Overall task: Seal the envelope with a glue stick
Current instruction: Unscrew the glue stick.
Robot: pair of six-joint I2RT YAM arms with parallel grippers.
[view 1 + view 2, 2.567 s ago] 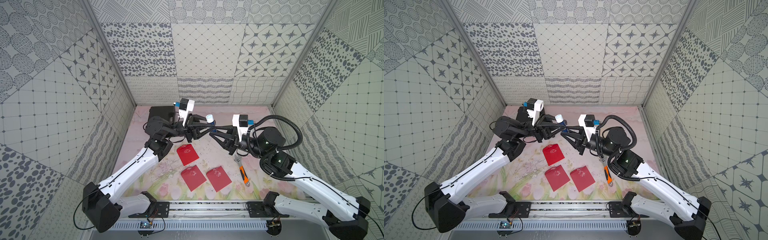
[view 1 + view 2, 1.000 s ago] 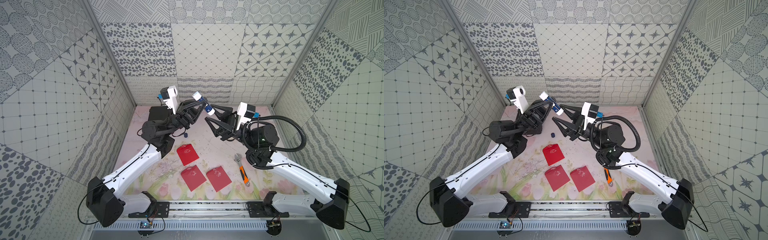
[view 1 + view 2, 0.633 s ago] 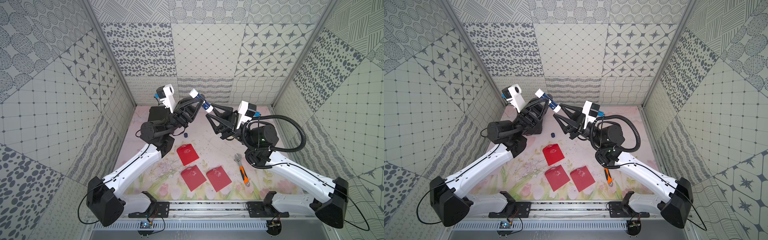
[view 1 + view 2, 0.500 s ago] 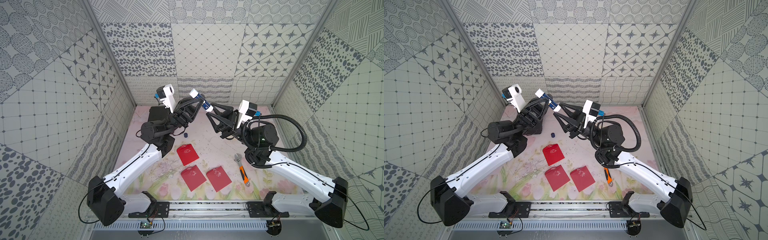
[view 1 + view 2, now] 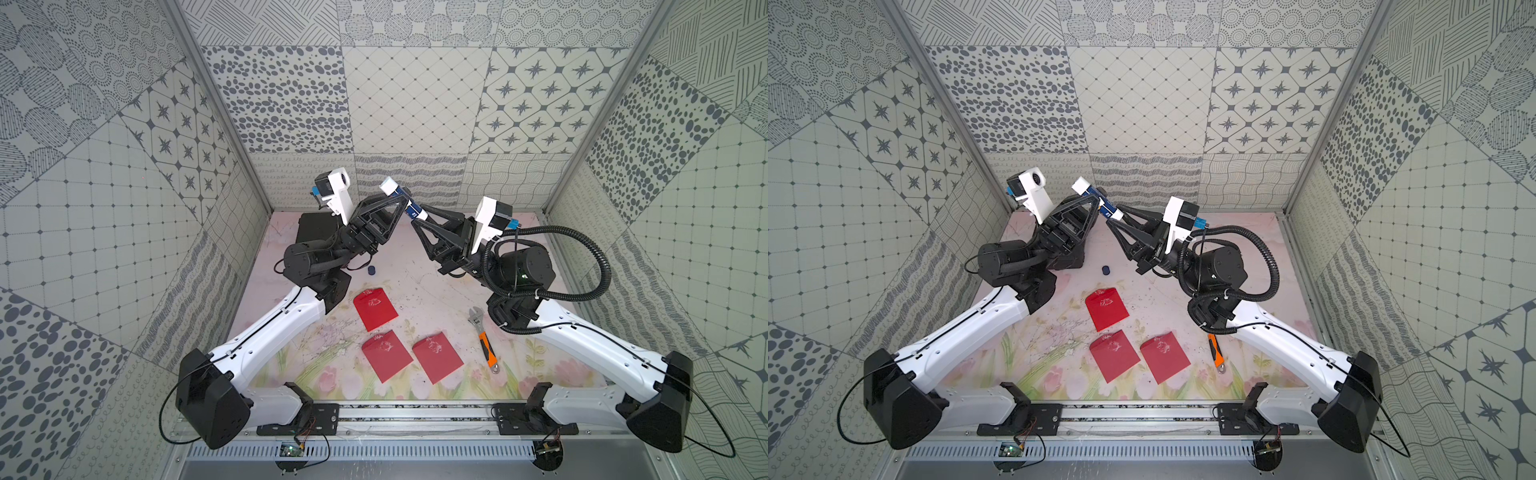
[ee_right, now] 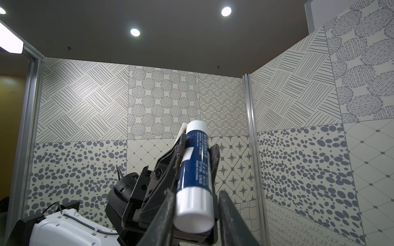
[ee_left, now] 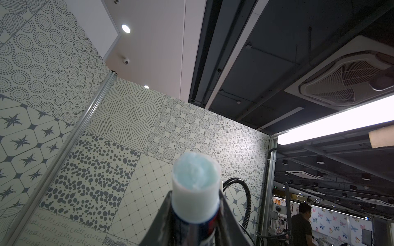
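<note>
The glue stick (image 5: 405,203) (image 5: 1100,198) hangs high over the back of the table, uncapped, with its pale blue glue end (image 7: 195,170) tilted up. My left gripper (image 5: 401,200) (image 7: 195,202) is shut on its dark blue label (image 6: 195,168). My right gripper (image 5: 418,216) (image 6: 195,191) straddles the stick's white bottom end (image 6: 193,213). One of its fingers (image 6: 168,204) touches that end and a thin gap shows at the other finger. Three red envelopes (image 5: 374,307) (image 5: 386,355) (image 5: 437,357) lie flat on the floral mat far below both grippers.
A dark blue cap (image 5: 371,270) (image 5: 1106,270) lies on the mat behind the envelopes. An orange-handled wrench (image 5: 484,336) (image 5: 1217,353) lies to the right of them. A black box (image 5: 316,226) stands at the back left corner. Patterned walls close in three sides.
Both arms have risen, the left carrying the glue stick. In the last second the right jaws came up to the stick's bottom end and narrowed around it.
</note>
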